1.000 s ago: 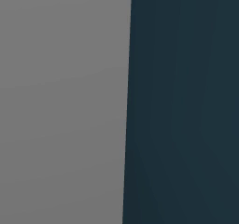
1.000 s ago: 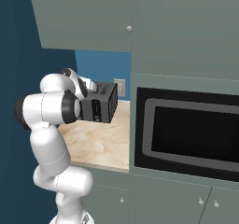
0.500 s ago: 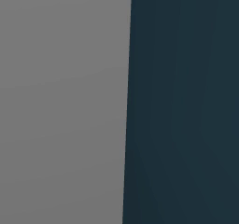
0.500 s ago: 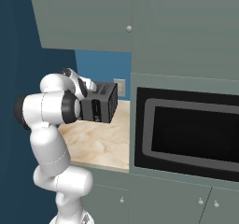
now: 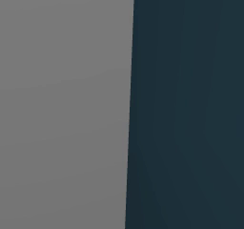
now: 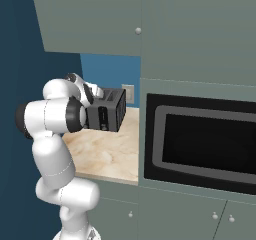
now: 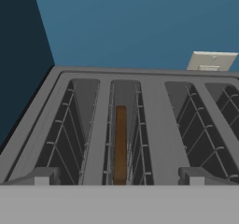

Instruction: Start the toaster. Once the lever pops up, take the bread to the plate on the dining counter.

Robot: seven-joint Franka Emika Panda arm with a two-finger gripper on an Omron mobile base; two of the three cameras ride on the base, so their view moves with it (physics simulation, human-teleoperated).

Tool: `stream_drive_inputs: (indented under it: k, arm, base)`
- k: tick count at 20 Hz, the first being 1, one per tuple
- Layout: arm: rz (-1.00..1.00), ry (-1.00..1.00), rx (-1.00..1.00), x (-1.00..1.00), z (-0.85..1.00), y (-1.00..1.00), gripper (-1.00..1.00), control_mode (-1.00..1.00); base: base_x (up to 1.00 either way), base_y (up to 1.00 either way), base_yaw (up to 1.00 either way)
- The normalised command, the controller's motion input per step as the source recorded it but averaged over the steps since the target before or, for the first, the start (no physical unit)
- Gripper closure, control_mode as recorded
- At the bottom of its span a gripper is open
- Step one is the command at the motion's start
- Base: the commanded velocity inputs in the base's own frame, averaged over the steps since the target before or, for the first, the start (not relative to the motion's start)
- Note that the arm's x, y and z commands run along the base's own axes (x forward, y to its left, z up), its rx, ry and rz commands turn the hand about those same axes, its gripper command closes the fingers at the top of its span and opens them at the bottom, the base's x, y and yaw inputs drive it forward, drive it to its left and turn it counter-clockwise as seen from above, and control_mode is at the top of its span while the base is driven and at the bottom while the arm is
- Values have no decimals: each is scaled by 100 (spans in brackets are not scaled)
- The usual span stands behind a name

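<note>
The toaster (image 7: 154, 125) lies right below the hand, its several wire-lined slots seen from above. The bread (image 7: 120, 143), a thin brown slice, stands on edge in the second slot from the left. My gripper (image 7: 119, 178) is open, one fingertip (image 7: 43, 176) at the toaster's near left, the other at its near right, with nothing between them. In the right base view the dark toaster (image 6: 109, 109) stands on a beige counter (image 6: 107, 156), and my hand shows past the arm's elbow, at the toaster's top left. I cannot make out the lever. The plate and the dining counter are out of view.
A blue wall with a pale socket plate (image 7: 210, 60) stands behind the toaster. A tall cabinet with a built-in black oven (image 6: 200, 141) adjoins the counter on the right, and upper cabinets (image 6: 95, 19) hang above. A grey panel (image 5: 62, 104) and a dark blue one block the left base view.
</note>
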Motion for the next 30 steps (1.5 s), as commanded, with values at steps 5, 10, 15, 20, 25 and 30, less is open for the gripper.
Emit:
stream_drive_inputs:
  k: [5,10,15,20,25,30]
  arm:
    - [0,0,0,0,0,0,-100,-100]
    - [0,0,0,0,0,0,-100,-100]
    - [0,0,0,0,0,0,-100,-100]
    - [0,0,0,0,0,0,-100,-100]
    - [0,0,0,0,0,0,-100,-100]
    - [0,0,0,0,0,0,-100,-100]
  base:
    - [0,0,0]
    - [0,0,0]
    - [0,0,0]
    - [0,0,0]
    - [0,0,0]
    - [0,0,0]
